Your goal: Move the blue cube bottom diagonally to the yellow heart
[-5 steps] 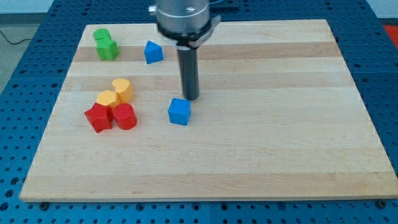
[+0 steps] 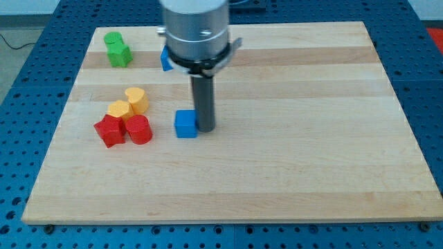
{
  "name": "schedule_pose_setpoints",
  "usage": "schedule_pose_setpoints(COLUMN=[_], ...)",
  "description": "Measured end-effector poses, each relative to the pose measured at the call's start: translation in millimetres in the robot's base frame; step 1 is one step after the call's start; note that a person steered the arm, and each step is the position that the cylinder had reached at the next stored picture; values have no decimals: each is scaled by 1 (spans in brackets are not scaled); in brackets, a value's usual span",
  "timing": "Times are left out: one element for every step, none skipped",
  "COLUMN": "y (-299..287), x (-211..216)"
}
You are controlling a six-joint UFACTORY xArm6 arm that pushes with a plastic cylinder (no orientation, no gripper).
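Note:
The blue cube (image 2: 185,124) sits on the wooden board (image 2: 277,159) left of centre. My tip (image 2: 205,128) is right against the cube's right side. Two yellow blocks lie to the cube's left: one (image 2: 136,100) higher and one (image 2: 120,110) lower left of it; I cannot tell which is the heart. The cube lies to the right of and slightly below them.
Two red blocks (image 2: 109,131) (image 2: 139,129) sit just below the yellow ones, the nearer one a short gap left of the cube. Two green blocks (image 2: 118,49) are at the top left. Another blue block (image 2: 166,59) is partly hidden behind the arm.
My tip has moved nearer and slightly left, from just behind the cube to its right side. The blue cube has slid left towards the red blocks.

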State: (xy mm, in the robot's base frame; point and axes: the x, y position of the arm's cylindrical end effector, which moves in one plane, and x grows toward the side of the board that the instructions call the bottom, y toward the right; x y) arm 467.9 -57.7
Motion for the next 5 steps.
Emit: schedule_pose_setpoints(y=[-17,9,38,62,17], x=[0,-26,-92,-171,-237])
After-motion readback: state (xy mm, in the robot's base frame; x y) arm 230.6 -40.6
